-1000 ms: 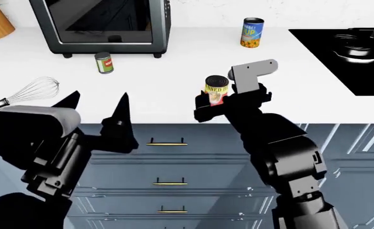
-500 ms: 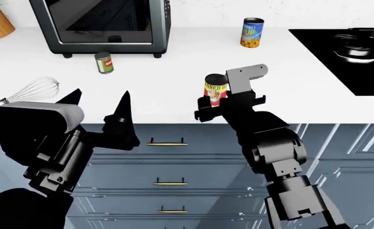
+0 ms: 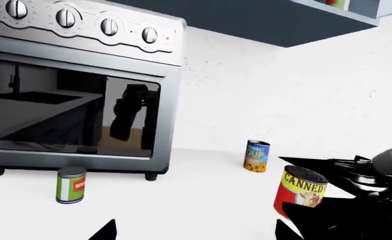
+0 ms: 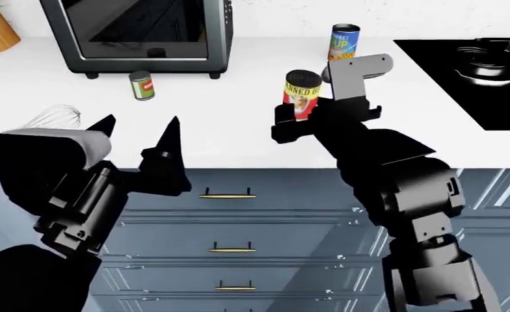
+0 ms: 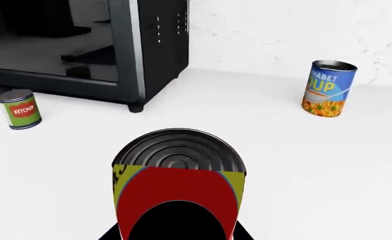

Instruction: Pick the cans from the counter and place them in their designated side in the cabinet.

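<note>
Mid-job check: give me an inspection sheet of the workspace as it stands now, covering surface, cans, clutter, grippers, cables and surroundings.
Surface: white counter, smooth, no spills seen.
Job's things: red-and-yellow can held in the right gripper; green can upright in front of the toaster oven; blue-and-yellow can upright near the back wall.
Clutter: wire whisk on the counter, partly hidden by the left arm.
Grippers: right shut on the can; left gripper empty, jaws apart.
Cables: nothing seen.
Surroundings: black hob, drawers below, cabinet above.
</note>
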`<state>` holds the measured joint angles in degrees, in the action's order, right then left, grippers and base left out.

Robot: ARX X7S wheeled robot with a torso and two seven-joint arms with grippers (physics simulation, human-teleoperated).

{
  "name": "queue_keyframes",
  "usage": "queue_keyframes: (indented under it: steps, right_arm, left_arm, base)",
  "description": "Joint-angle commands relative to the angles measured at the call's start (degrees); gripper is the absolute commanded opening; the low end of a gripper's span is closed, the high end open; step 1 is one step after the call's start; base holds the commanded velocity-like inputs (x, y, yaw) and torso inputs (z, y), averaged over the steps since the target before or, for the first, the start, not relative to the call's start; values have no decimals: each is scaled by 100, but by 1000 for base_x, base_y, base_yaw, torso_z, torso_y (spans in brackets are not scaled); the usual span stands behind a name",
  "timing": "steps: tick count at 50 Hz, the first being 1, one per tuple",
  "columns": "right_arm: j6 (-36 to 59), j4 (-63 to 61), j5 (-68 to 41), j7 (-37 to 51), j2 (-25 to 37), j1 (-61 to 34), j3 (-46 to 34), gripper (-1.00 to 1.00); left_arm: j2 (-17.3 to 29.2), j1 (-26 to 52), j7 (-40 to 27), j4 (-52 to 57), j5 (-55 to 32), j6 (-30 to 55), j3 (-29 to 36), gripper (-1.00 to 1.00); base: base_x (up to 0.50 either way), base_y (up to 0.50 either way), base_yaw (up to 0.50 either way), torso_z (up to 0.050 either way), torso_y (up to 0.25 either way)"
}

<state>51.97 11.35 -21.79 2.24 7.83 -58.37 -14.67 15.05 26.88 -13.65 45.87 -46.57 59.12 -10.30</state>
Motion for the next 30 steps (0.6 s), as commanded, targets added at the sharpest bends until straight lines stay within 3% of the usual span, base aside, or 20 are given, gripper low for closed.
queue_keyframes:
  steps: [1, 7, 17, 30]
  right_arm:
    - [1680, -1656, -445, 271, 312, -617, 360, -100]
    - [2538, -1782, -717, 171, 394, -1516, 398, -100]
    - [3085, -876, -947, -368, 570, -3092, 224, -100]
    - [2274, 1402, -490, -1248, 820, -5286, -628, -100]
  left_arm:
    - [-62, 508, 7, -363, -674, 204, -394, 100]
    - [43, 784, 96, -432, -866, 218, -393, 100]
    - [129, 1431, 334, -907, -1146, 308, -301, 100]
    - [407, 2264, 40, -911, -1662, 787, -294, 100]
  base:
    - [0, 0, 0, 0, 0]
    - [0, 0, 0, 0, 0]
    - [0, 0, 0, 0, 0]
    - [0, 0, 0, 0, 0]
